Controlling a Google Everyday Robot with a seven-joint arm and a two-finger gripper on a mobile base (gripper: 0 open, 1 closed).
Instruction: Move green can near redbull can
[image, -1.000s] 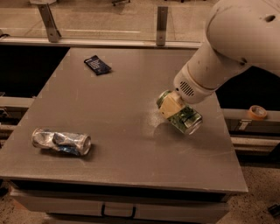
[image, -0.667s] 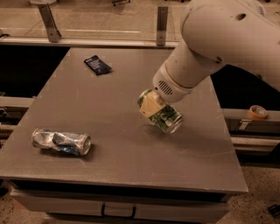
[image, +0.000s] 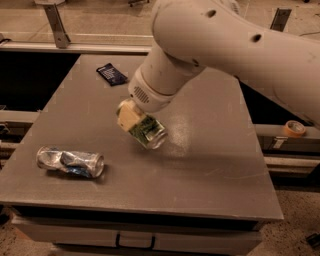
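My gripper (image: 136, 121) is shut on the green can (image: 149, 132), a green and white patterned can with a silver end, and holds it tilted above the middle of the grey table (image: 210, 165). The redbull can (image: 70, 162), silver and blue and dented, lies on its side near the table's front left corner. The green can is to the right of it and a little farther back, with a gap of bare table between them. My white arm comes down from the upper right and covers the gripper's upper part.
A small flat dark blue packet (image: 112, 74) lies at the back left of the table. A roll of tape (image: 293, 128) sits on a ledge off the table's right side. A metal rail runs behind the table; the floor shows below the front edge.
My gripper has carried the green can to the left, from the table's right side to its middle, closer to the redbull can. The redbull can and packet have not moved.
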